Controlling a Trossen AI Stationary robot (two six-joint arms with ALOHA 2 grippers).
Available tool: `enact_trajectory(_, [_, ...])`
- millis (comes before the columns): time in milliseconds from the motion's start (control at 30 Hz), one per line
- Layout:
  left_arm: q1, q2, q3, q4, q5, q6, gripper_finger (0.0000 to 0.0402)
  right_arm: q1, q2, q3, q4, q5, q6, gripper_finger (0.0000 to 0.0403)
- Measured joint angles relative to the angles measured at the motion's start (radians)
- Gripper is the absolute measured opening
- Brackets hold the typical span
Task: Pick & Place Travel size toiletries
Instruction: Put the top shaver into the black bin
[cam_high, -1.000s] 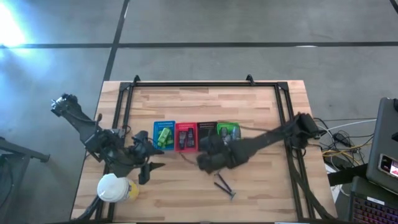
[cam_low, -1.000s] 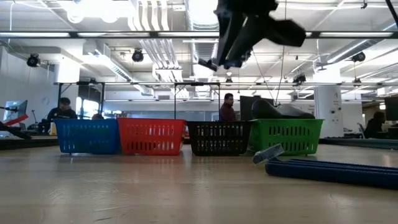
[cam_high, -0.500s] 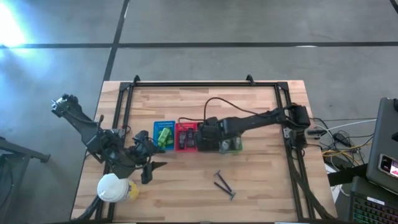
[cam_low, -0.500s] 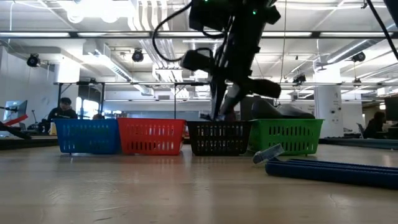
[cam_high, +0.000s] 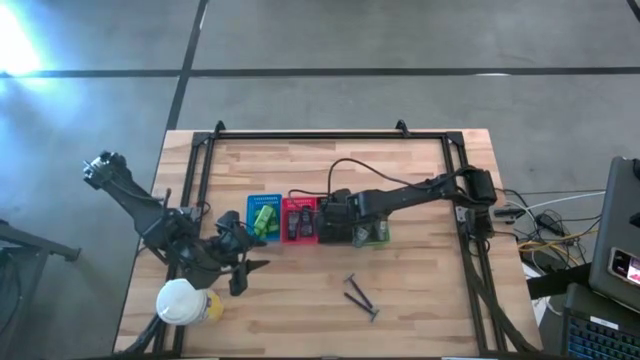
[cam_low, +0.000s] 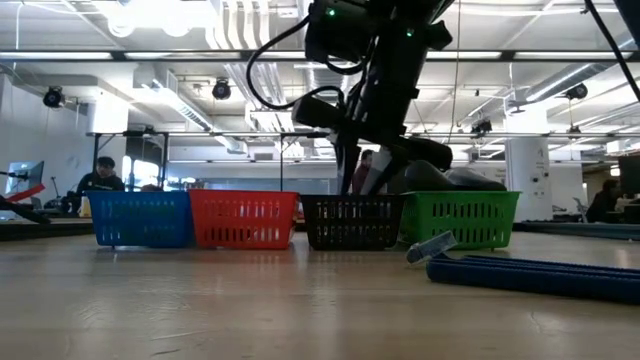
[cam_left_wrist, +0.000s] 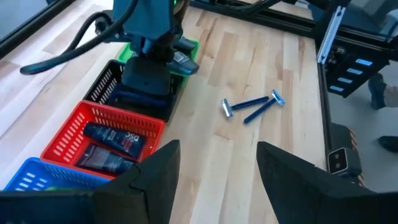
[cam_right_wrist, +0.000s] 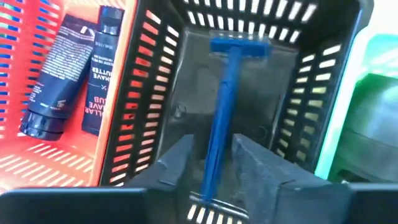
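1. We see the right gripper (cam_right_wrist: 211, 168) low over the black basket (cam_right_wrist: 323, 81), in the row of four baskets on the table (cam_high: 420, 170).
2. Its two fingers (cam_right_wrist: 174, 163) stand a little apart, and a blue razor (cam_right_wrist: 224, 118) lies between them on the floor of the black basket. We cannot tell if the fingers touch it.
3. The left gripper (cam_left_wrist: 214, 165) waits near the front left of the table, beside the yellow cup (cam_high: 183, 303) with its white lid. Its fingers are apart and hold nothing.
4. Two more blue razors (cam_left_wrist: 252, 107) lie in a V on the bare wood, in front of the baskets and well apart from them.
5. The red basket (cam_left_wrist: 68, 134) holds two dark tubes (cam_left_wrist: 112, 138), lying side by side.
6. The blue basket (cam_high: 264, 203) holds green bottles (cam_high: 264, 219).
7. The green basket (cam_low: 462, 218) stands at the right end of the row; the arm hides most of its inside.
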Motion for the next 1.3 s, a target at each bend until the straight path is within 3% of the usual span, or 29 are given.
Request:
enact_trajectory(133, [0.000,0.000,-0.010,0.003,0.000,-0.010,0.0218,0.003,0.000,0.022,-0.002,0.005,-0.034,0.0166])
enact_trajectory(300, [0.000,0.000,-0.010,0.006,0.006,-0.011,0.0218,0.052,-0.012,0.099,-0.011,0.027,-0.205,0.0215])
enact_trajectory(467, [-0.001,0.000,-0.010,0.011,0.038,-0.012,0.0218,0.151,-0.024,0.172,-0.168,0.025,-0.247,0.0240])
enact_trajectory(667, [-0.001,0.000,-0.010,0.012,0.060,-0.012,0.0218,0.319,-0.024,0.170,-0.345,-0.054,-0.098,0.0249])
enact_trajectory(833, [-0.001,0.000,-0.010,0.017,0.059,0.001,0.0218,0.420,-0.016,0.118,-0.334,-0.084,0.051,0.0238])
enact_trajectory(1100, [0.000,0.000,-0.010,0.039,0.059,0.015,0.0218,0.451,0.081,0.115,-0.312,-0.122,0.095,0.0221])
enact_trajectory(1300, [-0.001,0.000,-0.010,0.059,0.058,0.002,0.0218,0.453,0.133,0.129,-0.315,-0.136,0.059,0.0241])
